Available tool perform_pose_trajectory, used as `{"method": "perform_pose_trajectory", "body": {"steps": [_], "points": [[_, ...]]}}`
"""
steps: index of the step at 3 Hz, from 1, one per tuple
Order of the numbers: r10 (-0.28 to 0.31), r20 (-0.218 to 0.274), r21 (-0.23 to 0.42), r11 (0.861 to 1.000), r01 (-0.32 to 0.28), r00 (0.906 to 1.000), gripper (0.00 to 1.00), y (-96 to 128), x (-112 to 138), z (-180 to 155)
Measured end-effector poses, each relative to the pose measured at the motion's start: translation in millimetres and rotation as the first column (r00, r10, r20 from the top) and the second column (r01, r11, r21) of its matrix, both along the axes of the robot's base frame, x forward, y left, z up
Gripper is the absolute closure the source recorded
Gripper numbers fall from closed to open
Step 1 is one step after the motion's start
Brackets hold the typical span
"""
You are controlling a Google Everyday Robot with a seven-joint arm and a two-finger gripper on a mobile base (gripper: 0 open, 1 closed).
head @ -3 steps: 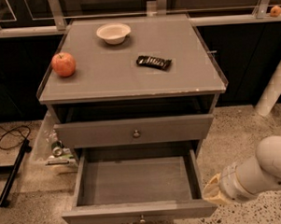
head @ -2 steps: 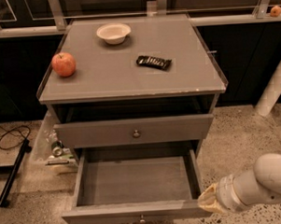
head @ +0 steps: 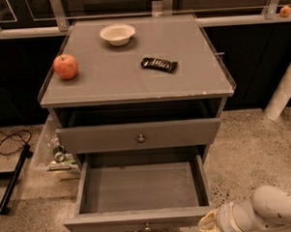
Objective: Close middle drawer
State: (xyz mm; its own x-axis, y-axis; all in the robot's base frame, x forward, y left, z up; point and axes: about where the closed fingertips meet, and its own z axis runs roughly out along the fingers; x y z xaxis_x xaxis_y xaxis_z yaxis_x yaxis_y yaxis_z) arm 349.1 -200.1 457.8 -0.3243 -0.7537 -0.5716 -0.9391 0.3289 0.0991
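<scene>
The middle drawer is pulled far out of the grey cabinet and its inside is empty. Its flat front runs along the bottom of the view, with the small knob at the centre just above the frame's lower edge. My gripper is at the bottom right, its cream-coloured end right by the right corner of the drawer front. The white arm behind it comes in from the lower right. The upper drawer front with its knob sits above the open drawer.
On the cabinet top lie a red apple, a white bowl and a dark snack bar. A black cable and small clutter lie on the floor to the left. A white post stands at the right.
My arm has dropped lower and moved left, bringing the gripper end up to the right corner of the middle drawer's front. The drawer stands as far out as before.
</scene>
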Motion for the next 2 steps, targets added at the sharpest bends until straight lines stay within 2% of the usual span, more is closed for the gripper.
{"method": "perform_pose_trajectory", "body": {"steps": [1, 2], "points": [[0.008, -0.026, 0.017, 1.0, -0.008, 0.9996, 1.0, 10.0, -1.4, -39.8], [0.022, -0.018, 0.032, 0.999, -0.022, 0.9996, 1.0, 22.5, 11.7, -55.6]]}}
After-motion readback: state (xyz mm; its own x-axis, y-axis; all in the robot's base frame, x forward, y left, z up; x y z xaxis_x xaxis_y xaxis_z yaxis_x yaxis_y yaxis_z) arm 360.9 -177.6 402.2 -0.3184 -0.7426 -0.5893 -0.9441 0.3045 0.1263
